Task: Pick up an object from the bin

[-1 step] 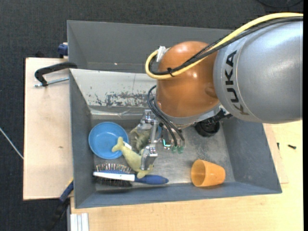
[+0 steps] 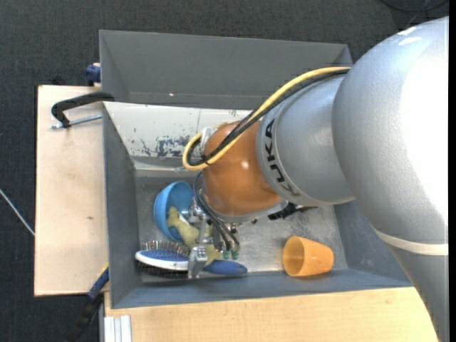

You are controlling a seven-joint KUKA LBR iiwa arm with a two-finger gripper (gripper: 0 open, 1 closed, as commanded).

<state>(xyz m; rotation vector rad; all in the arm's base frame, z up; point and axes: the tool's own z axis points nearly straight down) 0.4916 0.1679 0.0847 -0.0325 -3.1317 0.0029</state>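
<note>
Blue-handled hairbrush lies right under my tool, not lifted yet; whether the tool is apart or clamped, I cannot tell.

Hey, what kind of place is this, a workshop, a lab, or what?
Most likely a robotics lab's grasping test cell: a big grey robot arm reaches into a grey metal bin that holds unrelated loose things, such as an orange cup, a blue bowl and a brush.
</note>
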